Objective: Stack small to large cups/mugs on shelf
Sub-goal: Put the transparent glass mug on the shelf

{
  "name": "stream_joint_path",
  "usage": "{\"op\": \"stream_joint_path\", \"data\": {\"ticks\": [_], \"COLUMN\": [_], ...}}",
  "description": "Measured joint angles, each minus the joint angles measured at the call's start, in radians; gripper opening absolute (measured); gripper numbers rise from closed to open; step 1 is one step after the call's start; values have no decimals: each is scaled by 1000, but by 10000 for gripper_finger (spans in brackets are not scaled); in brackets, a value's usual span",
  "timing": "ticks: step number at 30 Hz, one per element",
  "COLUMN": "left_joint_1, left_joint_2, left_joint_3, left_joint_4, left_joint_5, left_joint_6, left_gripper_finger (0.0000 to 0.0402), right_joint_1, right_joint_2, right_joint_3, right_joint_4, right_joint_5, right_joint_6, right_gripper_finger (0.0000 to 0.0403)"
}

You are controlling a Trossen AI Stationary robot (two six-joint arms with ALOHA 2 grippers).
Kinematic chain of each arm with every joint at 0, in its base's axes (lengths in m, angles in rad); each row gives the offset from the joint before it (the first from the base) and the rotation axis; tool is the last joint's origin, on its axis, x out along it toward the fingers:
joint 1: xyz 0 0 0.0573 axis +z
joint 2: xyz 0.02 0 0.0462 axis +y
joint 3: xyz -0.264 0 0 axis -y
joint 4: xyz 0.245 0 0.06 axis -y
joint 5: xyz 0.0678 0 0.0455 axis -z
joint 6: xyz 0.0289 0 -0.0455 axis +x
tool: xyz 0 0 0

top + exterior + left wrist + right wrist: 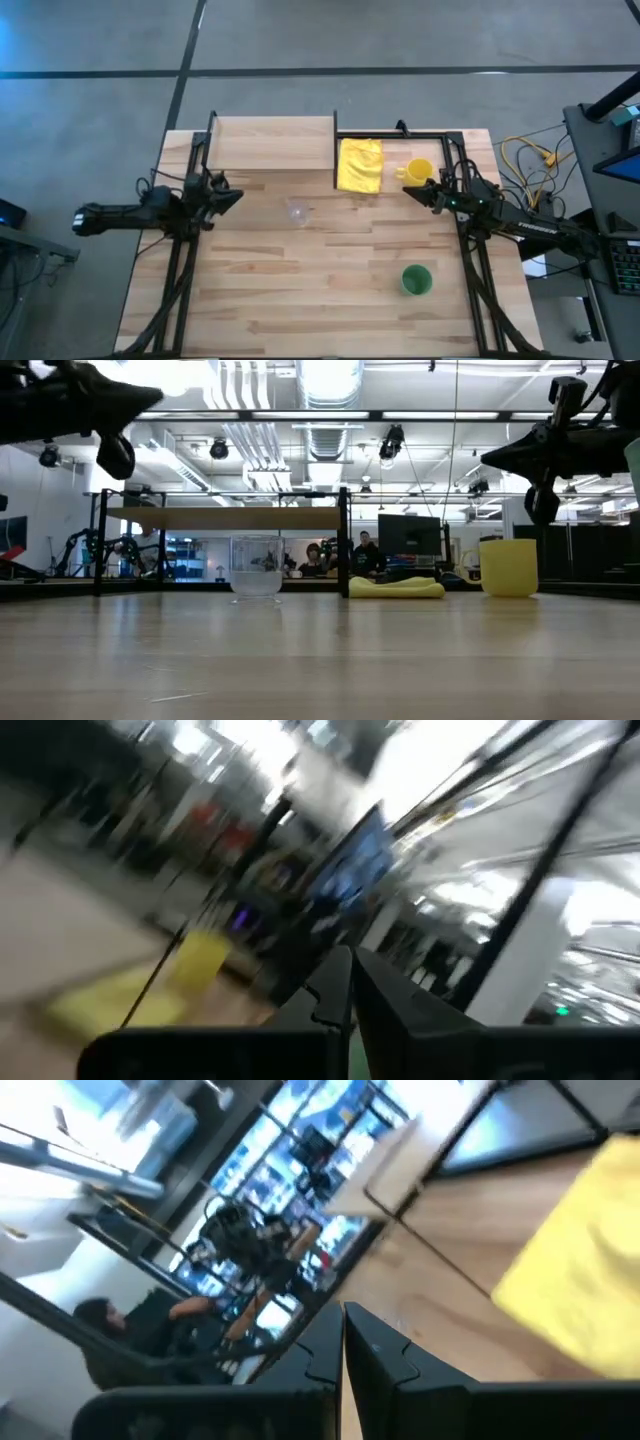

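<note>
A clear glass cup (297,211) stands on the table in front of the shelf (272,143); it also shows in the low view (256,567). A yellow mug (419,171) stands at the far right, next to a yellow cloth (360,165). A green cup (416,280) stands near the right front. My left gripper (236,196) is shut and empty, raised left of the glass cup. My right gripper (409,190) is shut and empty, raised just in front of the yellow mug.
Black frame bars (400,134) edge the far right part of the table around the cloth and mug. Black rails (478,290) run along both table sides. Bare tabletop (320,290) lies in the middle and near part.
</note>
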State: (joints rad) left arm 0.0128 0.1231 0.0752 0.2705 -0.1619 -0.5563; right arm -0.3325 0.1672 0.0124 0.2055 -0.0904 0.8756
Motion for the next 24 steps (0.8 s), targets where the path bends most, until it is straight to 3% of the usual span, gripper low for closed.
{"op": "stream_joint_path", "data": {"ticks": [3, 6, 11, 17, 20, 24], "left_joint_1": [0, 0, 0, 0, 0, 0], "left_joint_2": [91, 217, 437, 695, 791, 870], "left_joint_3": [93, 206, 405, 579, 630, 700], "left_joint_4": [-189, -281, -337, -335, -355, -333], "left_joint_5": [-30, -30, -26, -27, -82, -138], "left_joint_6": [-108, -124, -5, 213, 325, 329], "left_gripper_finger": [1, 1, 1, 1, 1, 1], "right_joint_1": [0, 0, 0, 0, 0, 0], "right_joint_2": [0, 0, 0, 7, 6, 6], "right_joint_3": [0, 0, 0, 0, 0, 0], "right_joint_4": [104, 225, 300, 286, 270, 272], "right_joint_5": [5, 5, 34, 74, 76, 93], "right_joint_6": [-3, -41, -127, -98, -121, -98], "right_gripper_finger": [9, 9, 9, 9, 9, 9]}}
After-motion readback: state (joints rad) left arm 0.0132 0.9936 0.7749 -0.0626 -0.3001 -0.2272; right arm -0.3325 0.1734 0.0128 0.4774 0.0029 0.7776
